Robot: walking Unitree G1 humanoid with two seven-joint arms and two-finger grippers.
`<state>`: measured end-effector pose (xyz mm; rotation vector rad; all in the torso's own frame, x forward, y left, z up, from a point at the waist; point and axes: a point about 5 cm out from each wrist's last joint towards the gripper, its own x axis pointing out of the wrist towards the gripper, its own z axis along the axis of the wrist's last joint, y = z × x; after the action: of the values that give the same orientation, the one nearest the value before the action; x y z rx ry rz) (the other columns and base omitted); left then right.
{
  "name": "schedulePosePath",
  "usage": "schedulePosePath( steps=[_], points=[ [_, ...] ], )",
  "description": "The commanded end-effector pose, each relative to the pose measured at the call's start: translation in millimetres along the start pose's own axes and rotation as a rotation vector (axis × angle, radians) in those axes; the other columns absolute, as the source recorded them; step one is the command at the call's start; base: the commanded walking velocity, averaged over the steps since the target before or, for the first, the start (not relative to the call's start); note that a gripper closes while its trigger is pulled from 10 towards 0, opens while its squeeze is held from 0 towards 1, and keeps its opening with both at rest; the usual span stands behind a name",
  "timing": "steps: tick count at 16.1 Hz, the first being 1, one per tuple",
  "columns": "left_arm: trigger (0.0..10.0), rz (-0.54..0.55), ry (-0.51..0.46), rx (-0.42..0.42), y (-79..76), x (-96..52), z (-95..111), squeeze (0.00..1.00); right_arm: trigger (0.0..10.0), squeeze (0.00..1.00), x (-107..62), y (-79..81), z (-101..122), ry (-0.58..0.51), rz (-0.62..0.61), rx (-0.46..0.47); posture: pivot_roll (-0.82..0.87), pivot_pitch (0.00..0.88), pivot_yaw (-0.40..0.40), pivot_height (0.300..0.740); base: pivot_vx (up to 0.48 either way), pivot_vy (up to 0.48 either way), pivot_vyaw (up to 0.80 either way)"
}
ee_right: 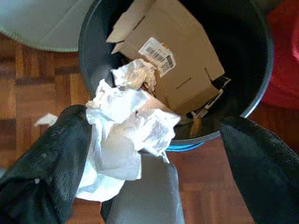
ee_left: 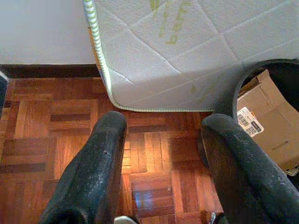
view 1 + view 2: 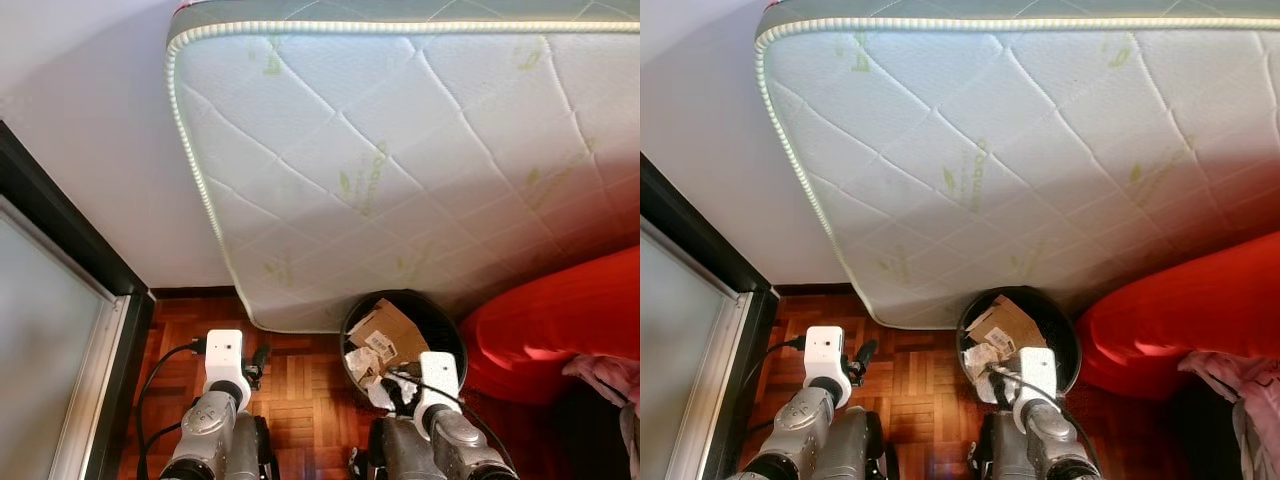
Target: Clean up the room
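Right gripper [image 1: 154,154] hangs just over the near rim of the black bin [image 1: 261,74], fingers spread wide. Crumpled white paper [image 1: 124,126] clings to one finger, draped against it, not pinched between the two. Looks like a release over the bin: paper sits right at the rim edge, part over the opening, part outside it, so it could drop on the floor instead.

Bin already holds a flattened cardboard box [image 1: 182,65] with a barcode label, plus more crumpled paper beside it. A small white end of the paper at the right gripper's finger sticks out over the wood floor [image 2: 56,121] just outside the bin.

Left gripper [image 2: 161,154] is beside the bin, wide open, holding nothing, over bare floor.

Bin is boxed in: a mattress [image 3: 400,150] leans on the wall right behind it, a red cushion [image 3: 560,330] touches or nearly touches its far side. Open room is only on the floor side toward the dark door frame [image 3: 60,230].
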<state>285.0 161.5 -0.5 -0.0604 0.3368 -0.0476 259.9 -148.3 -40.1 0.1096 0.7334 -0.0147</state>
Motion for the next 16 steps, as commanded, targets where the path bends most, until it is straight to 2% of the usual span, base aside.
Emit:
schedulePosePath(
  steps=[1,2,4,6,8,10,12,14,15,16],
  points=[
    [10.0,-0.002,0.056,-0.016,-0.8,-4.5,-12.4,0.00,10.0,1.00,-1.0,-6.0,2.0,-0.041,-0.030,0.033,-0.06,0.219,-0.040,0.648,0.000,0.000,0.00],
    [10.0,-0.002,0.057,-0.015,-0.8,-4.4,-12.4,0.00,10.0,1.00,-1.1,-8.7,14.5,-0.131,-0.042,0.029,-0.06,0.219,-0.040,0.648,0.000,0.000,0.00],
    [10.0,-0.001,0.057,-0.015,-0.6,-4.5,-12.5,0.00,10.0,1.00,-1.0,-8.8,23.0,-0.179,-0.035,0.028,-0.06,0.219,-0.040,0.648,0.000,0.000,0.00],
    [10.0,-0.002,0.058,-0.015,-1.1,-4.4,-12.5,0.00,10.0,1.00,-0.9,-9.3,23.9,-0.178,-0.051,-0.041,-0.06,0.219,-0.040,0.648,0.000,0.000,0.00],
    [10.0,-0.003,0.058,-0.016,-1.2,-4.4,-12.5,0.00,10.0,1.00,-0.4,-8.0,13.2,-0.100,-0.062,-0.137,-0.06,0.218,-0.041,0.648,0.000,0.000,0.00],
    [10.0,-0.001,0.057,-0.018,-1.1,-4.5,-12.6,0.00,10.0,1.00,-0.3,-4.1,9.8,-0.083,-0.016,-0.072,-0.06,0.220,-0.040,0.648,0.000,0.000,0.00],
    [10.0,-0.001,0.059,-0.018,-1.0,-4.6,-12.8,0.00,10.0,1.00,0.4,-5.3,14.9,-0.100,-0.044,0.007,-0.06,0.220,-0.040,0.648,0.000,0.000,0.00],
    [10.0,-0.005,0.060,-0.018,-2.1,-4.4,-13.0,0.00,10.0,1.00,1.4,-9.3,14.0,-0.051,-0.077,0.057,-0.06,0.216,-0.039,0.648,0.000,0.000,0.00],
    [10.0,-0.006,0.060,-0.018,-2.3,-4.3,-12.9,0.00,10.0,1.00,2.0,-10.4,11.9,-0.012,-0.085,0.231,-0.06,0.216,-0.038,0.648,0.000,0.000,0.00],
    [10.0,-0.006,0.060,-0.018,-2.3,-4.3,-12.8,0.00,10.0,1.00,2.4,-9.9,13.7,-0.018,-0.074,0.313,-0.06,0.216,-0.038,0.648,0.000,0.000,0.00]
  ],
)
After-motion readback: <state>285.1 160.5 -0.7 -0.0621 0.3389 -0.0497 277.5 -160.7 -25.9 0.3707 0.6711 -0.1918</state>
